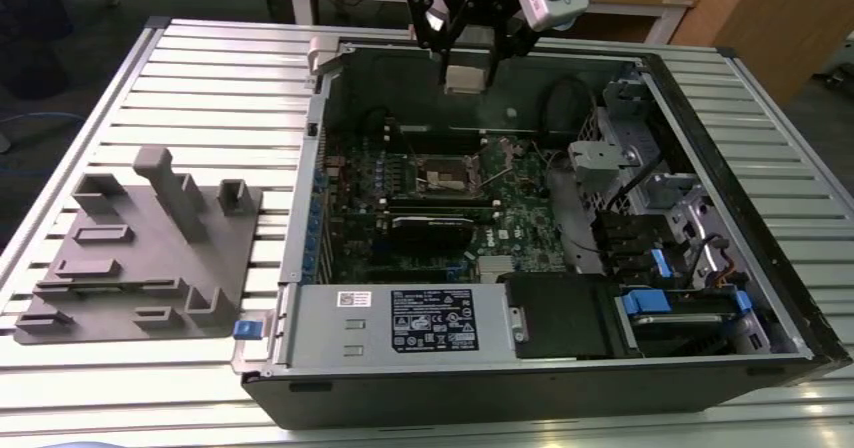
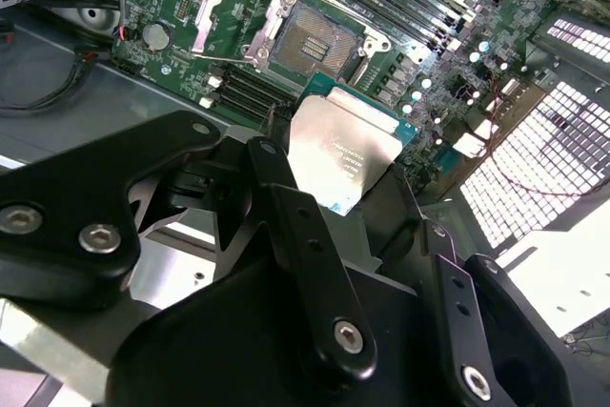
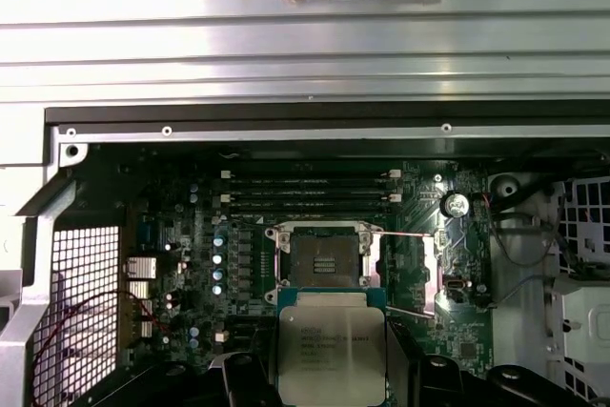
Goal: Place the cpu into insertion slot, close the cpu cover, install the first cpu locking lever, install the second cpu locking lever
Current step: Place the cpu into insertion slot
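An open black desktop computer case (image 1: 747,298) lies on its side on a ribbed silver metal tabletop (image 1: 200,78). High over the case's far wall, the arm's black fingers (image 2: 295,226) are closed on two opposite edges of the small flat square silver-grey cpu (image 2: 343,154), holding it in the air, face up and clear of everything below.

On the green circuit board (image 3: 191,235) the insertion slot (image 2: 310,42), a small square socket with a dark metal rim and brownish-gold centre, lies uncovered. In the first wrist view the chip's leading edge sits just short of the socket's rim. The thin silver metal cpu cover (image 2: 208,16) stands swung open beside the socket, so the space above the socket is free.

Long black memory slots (image 3: 310,188) run along one side of the socket. In the exterior view a long black card (image 1: 430,223) lies on its near side, and grey metal drive cages (image 1: 627,168) crowd the exterior view's right. A grey moulded fixture (image 1: 147,238) sits well apart on the exterior view's left.
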Controlling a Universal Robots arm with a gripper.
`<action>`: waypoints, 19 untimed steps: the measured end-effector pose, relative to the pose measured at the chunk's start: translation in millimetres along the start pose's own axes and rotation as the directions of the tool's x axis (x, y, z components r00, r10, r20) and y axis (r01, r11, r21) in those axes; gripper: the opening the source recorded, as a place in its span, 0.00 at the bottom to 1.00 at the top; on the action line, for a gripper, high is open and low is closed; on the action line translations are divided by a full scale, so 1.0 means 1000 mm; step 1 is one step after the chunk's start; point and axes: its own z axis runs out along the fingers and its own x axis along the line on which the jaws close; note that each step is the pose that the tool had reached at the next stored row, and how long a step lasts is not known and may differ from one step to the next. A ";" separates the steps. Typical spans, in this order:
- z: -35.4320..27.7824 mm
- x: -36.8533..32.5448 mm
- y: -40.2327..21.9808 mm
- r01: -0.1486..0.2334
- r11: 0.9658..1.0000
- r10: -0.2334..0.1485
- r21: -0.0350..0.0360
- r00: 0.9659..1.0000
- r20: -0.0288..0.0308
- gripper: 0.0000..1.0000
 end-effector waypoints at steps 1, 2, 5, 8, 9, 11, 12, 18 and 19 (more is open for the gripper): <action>0.0003 0.0000 0.0000 0.000 1.000 0.000 0.000 1.000 0.000 0.54; 0.0005 0.0000 0.0000 0.000 1.000 0.000 0.000 1.000 0.000 0.54; 0.0014 0.0000 -0.0001 0.000 1.000 0.000 0.000 1.000 0.000 0.54; 0.0016 0.0000 -0.0002 0.000 1.000 0.000 0.000 1.000 0.000 0.54; 0.0017 0.0000 -0.0002 0.000 1.000 0.000 0.000 1.000 0.000 0.54; 0.0018 0.0000 -0.0002 0.000 1.000 0.000 0.000 1.000 0.000 0.54; 0.0018 0.0000 -0.0002 0.000 1.000 0.000 0.000 1.000 0.000 0.54; 0.0050 -0.0001 -0.0005 0.000 1.000 0.000 0.000 1.000 0.000 0.54; 0.0054 -0.0001 -0.0005 0.000 1.000 0.000 0.000 1.000 0.000 0.54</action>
